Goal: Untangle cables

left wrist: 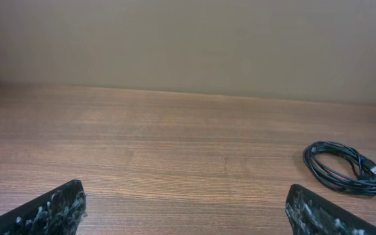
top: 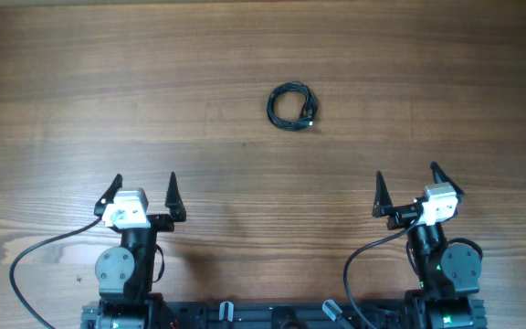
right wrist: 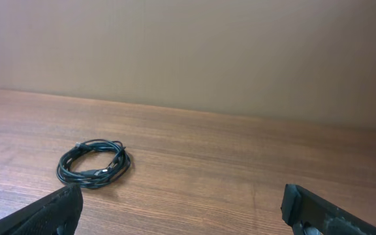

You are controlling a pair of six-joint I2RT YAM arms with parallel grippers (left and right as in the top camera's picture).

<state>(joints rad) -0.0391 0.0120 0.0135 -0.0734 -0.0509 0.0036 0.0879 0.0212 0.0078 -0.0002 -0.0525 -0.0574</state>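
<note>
- The wooden table (top: 80,73) was laid out in front of me, with both arms parked at the near edge.
- The cables (top: 291,106) lay as one small black coiled bundle flat on the wood. They sat toward the far side, a touch right of the middle, and nothing was touching them.
- A small plug end showed at the right side of the coil.
- The left claw (top: 145,177) was raised at the near left, its two dark fingers spread wide apart and holding nothing.
- The right claw (top: 406,170) sat at the near right. It too was wide apart and empty, with its fingers pointing toward the far side.
- Both claws were well short of the bundle, which lay farther out than either and roughly between the two, a little closer to the right arm.
- From the left wrist camera the coil (left wrist: 344,168) lay off to the right, beyond the right-hand fingertip (left wrist: 305,207).
- From the right wrist camera it (right wrist: 94,163) lay off to the left, just beyond the left-hand fingertip (right wrist: 61,207).
- A thicker black lead (top: 35,251) curled out from the left arm's base, and another (top: 359,260) curved beside the right arm.
- A plain beige wall (left wrist: 188,39) stood behind the far edge of the table.
</note>
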